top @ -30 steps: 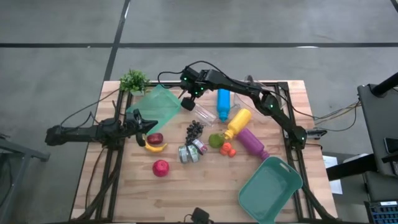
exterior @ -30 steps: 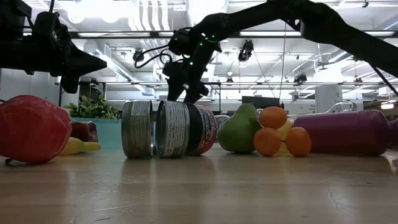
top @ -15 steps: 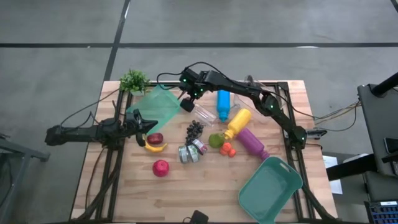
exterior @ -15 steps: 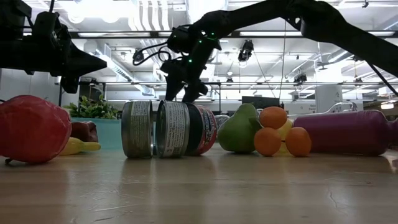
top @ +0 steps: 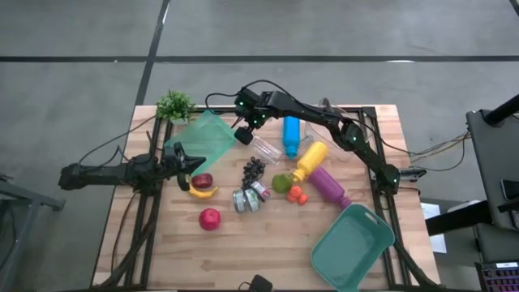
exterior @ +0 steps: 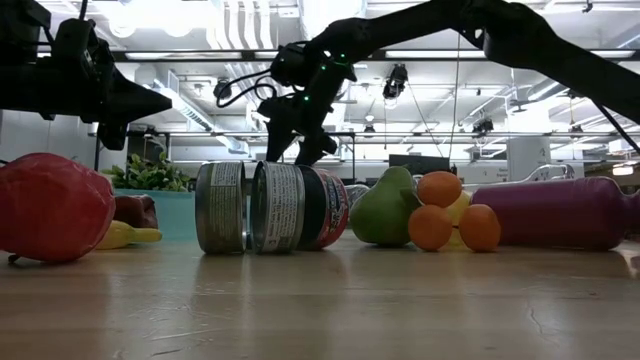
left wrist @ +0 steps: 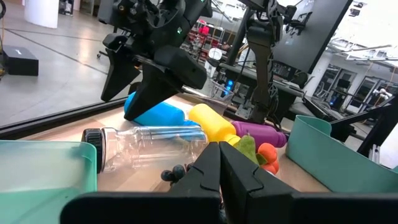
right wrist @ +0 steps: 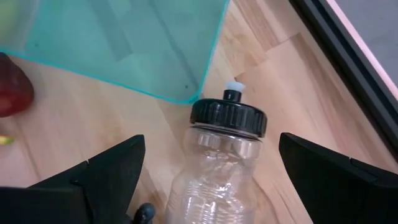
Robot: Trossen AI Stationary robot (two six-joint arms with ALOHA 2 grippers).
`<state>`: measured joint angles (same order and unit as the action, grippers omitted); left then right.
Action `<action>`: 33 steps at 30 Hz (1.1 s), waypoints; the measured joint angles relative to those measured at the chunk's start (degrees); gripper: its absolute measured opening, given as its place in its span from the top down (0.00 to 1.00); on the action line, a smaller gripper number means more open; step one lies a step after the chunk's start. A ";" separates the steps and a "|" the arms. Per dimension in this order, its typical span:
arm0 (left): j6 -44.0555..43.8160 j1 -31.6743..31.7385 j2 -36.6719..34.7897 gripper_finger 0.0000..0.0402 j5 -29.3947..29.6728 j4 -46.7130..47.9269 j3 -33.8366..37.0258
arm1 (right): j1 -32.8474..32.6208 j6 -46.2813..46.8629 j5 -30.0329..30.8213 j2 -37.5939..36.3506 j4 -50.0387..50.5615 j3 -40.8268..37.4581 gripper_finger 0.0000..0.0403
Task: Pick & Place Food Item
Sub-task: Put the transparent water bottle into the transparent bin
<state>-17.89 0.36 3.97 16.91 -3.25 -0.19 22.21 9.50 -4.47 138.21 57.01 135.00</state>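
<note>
Food lies mid-table: dark grapes (top: 255, 169), a green pear (top: 281, 182), small oranges (top: 296, 195), a red apple (top: 209, 218), and a dark red fruit (top: 202, 180) beside a banana (top: 203, 193). My right gripper (top: 243, 135) hangs open above the black-capped end of a clear bottle (right wrist: 229, 115) that lies on its side. Its fingers (right wrist: 115, 165) stand on either side of the cap without touching it. My left gripper (top: 191, 163) waits shut at the table's left, level and clear of the fruit.
One teal bin (top: 203, 138) lies at the far left next to the bottle cap, and another (top: 353, 247) sits at the near right. Blue (top: 291, 135), yellow (top: 310, 160) and purple (top: 328, 185) bottles lie right of centre. Cans (top: 250, 197) and a small plant (top: 173, 105) also stand here.
</note>
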 joint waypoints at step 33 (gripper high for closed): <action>0.00 -0.02 0.00 1.00 0.00 0.00 0.00 | 0.00 -0.55 -1.81 -0.02 1.58 -0.02 0.08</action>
<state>-17.89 0.34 3.97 16.91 -3.25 -0.19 22.22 8.95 -6.29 138.19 58.59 134.98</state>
